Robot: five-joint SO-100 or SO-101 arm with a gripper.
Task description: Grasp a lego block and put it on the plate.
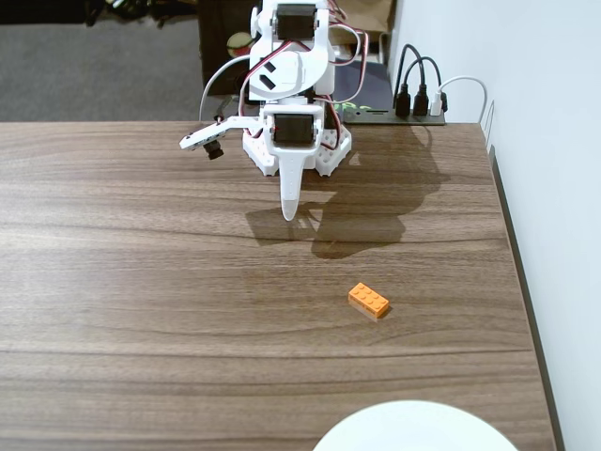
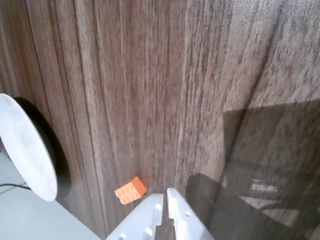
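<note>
A: Can you read any brand or label here?

B: No, you find no writing that can be read, not on the arm, not on the lego block (image 1: 369,301), not on the plate (image 1: 413,427).

A: How does the block look?

B: It is a small orange brick with two rows of studs on top. In the fixed view you see it lying flat on the wooden tabletop (image 1: 141,282), turned a little diagonal, alone, between the arm and the plate. It is nearer to the plate but not touching it.

A: And the plate?

B: It is plain white and round. Only its top edge shows at the bottom of the fixed view. In the wrist view it (image 2: 25,150) sits at the left edge.

A: The end effector?

B: Your end effector (image 2: 164,197) is closed and empty; the two white fingers nearly touch at the tips. In the wrist view the block (image 2: 130,190) lies just beside them, to the left.
</note>
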